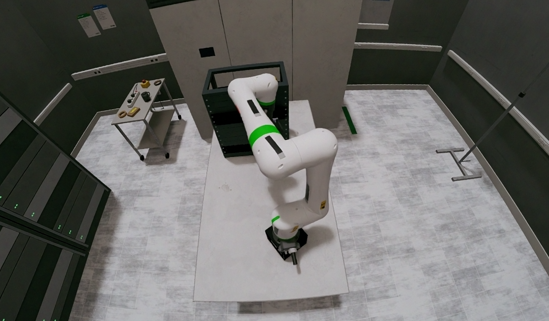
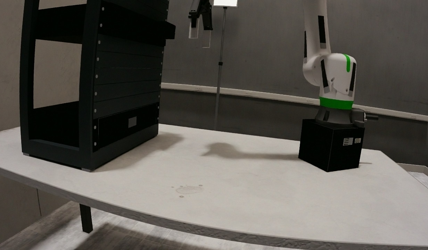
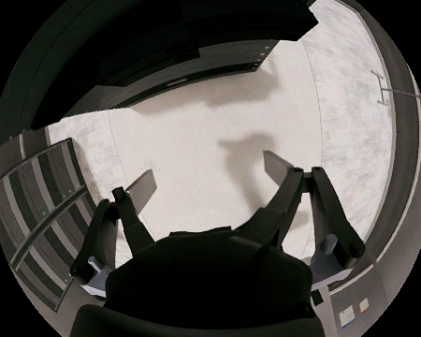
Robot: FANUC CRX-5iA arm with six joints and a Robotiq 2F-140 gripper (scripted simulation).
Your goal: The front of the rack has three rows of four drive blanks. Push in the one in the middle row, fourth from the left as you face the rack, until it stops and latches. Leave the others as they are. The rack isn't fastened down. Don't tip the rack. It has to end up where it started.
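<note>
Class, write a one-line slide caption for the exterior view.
Open, empty claw hangs high beside the black rack on the white table.

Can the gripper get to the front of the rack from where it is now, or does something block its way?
Probably yes. The open gripper hangs high in front of the rack, apart from its protruding upper unit, holding nothing. Nothing shows between the fingers and the rack's front. Individual drive blanks cannot be made out.

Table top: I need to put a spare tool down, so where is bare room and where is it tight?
The widest bare stretch of the table lies between the rack and the arm's black pedestal, around the faint ring stain. It is tight at the rack's front, where the open end effector hangs.
</note>
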